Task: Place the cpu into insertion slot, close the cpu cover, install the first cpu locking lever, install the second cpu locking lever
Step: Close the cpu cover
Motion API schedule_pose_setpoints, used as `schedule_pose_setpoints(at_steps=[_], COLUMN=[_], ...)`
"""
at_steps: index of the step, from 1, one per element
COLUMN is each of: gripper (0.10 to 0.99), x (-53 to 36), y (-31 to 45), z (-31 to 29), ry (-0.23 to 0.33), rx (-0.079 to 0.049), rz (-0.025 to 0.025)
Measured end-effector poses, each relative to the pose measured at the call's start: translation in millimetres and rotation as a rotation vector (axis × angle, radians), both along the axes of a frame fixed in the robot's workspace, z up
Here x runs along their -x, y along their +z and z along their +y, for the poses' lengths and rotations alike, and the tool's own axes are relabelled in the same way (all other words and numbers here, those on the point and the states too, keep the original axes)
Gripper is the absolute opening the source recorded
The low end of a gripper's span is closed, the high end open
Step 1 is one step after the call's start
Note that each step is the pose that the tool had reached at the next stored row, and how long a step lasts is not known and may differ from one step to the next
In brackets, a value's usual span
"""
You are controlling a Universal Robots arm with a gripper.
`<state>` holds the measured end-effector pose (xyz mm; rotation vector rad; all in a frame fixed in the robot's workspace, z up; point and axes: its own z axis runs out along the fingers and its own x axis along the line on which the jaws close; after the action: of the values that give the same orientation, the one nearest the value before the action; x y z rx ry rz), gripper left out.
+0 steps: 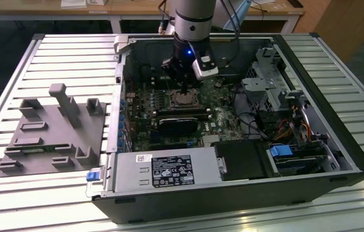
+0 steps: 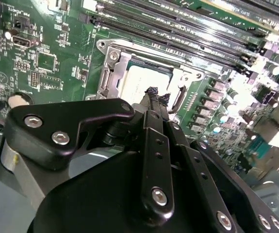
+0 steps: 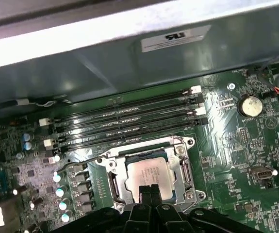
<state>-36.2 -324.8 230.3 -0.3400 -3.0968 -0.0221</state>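
The cpu (image 3: 151, 174) is being framed by the lowered cpu cover (image 3: 182, 172) in the insertion slot (image 3: 111, 164), with the pincer (image 3: 148, 191) being held over it, tips together. Work on a locking lever (image 2: 179, 99) seems in hand, and exact tip placement is being demanded.

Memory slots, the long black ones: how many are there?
4 memory slots, side by side in the first wrist view: one nearest the case wall, two between, one nearest the cpu.

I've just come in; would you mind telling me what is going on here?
A robot arm is working inside an open computer case. The cpu already sits in the insertion slot, with the cpu cover lying flat around it. The gripper, shut and holding nothing, is at the cpu's edge.
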Motion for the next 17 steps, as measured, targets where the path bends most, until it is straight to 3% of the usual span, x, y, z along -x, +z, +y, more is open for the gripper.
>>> schedule_pose_setpoints(at_steps=[6, 8, 15, 16, 17], gripper=[0.106, 0.106, 0.106, 0.106, 0.106], x=[0.1, 0.2, 4.7, 5.9, 6.4], y=[-0.2, -0.4, -2.6, -2.9, -3.0], z=[0.0, 0.0, -0.4, -0.5, -0.5], ry=[0.070, 0.085, 0.098, 0.101, 0.102], rx=[0.000, 0.000, 0.002, 0.003, 0.003], rz=[-0.0001, -0.0040, -0.0508, -0.0624, -0.0652])
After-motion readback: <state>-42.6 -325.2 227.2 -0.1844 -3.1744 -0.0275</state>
